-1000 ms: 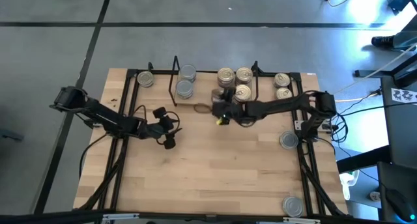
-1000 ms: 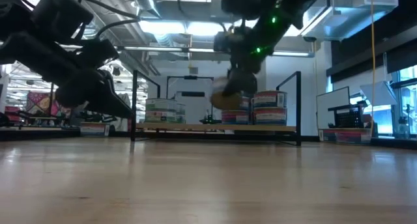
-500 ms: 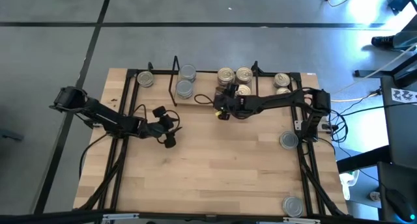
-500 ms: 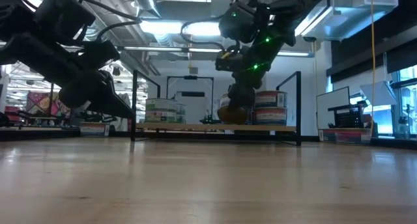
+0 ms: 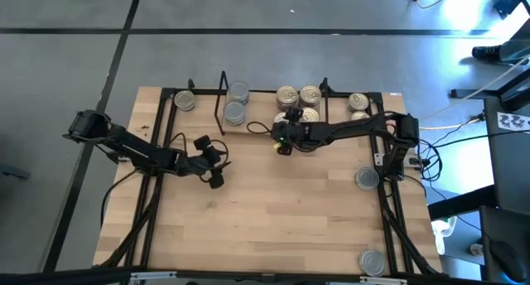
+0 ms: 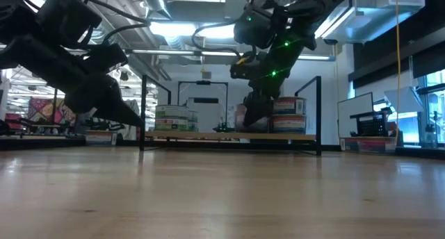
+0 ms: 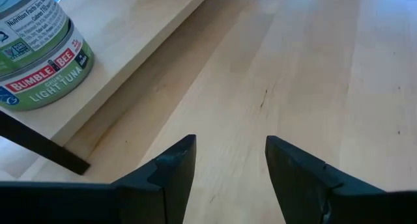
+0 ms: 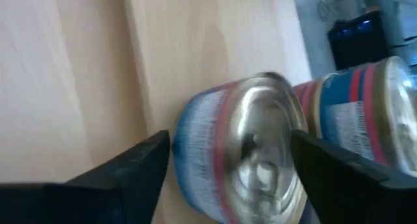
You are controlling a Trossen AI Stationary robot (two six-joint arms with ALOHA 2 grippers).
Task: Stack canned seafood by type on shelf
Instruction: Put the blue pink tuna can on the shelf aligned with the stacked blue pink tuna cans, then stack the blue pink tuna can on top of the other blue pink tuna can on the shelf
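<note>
We see the right gripper (image 5: 284, 141) at the front edge of the shelf (image 5: 257, 129), fingers spread wide w/ a tin (image 8: 241, 155) between them. In the right wrist view that tin shows a blue-and-red label and a shiny end, tilted on the wooden board; we can't tell if the fingers (image 8: 130, 175) touch it. Just beside it is another tin of the same kind (image 8: 365, 110).

Behind the gripper sits a group of gold-topped tins (image 5: 298, 97), stacked in the low view (image 6: 287, 115). To the left, just inside an upright wire loop (image 5: 222, 99), are two silver-topped tins (image 5: 236, 103), green-labelled in the low view (image 6: 174, 118). Other tins lie off the shelf: one at the back left corner (image 5: 185, 101), two at the back right (image 5: 358, 108), one by the right arm's base (image 5: 367, 179), one near the front right (image 5: 373, 263).

The left gripper (image 5: 212, 162) hangs over the table (image 5: 273, 210) left of centre, well apart from the shelf, fingers (image 7: 171, 168) open on nothing.
</note>
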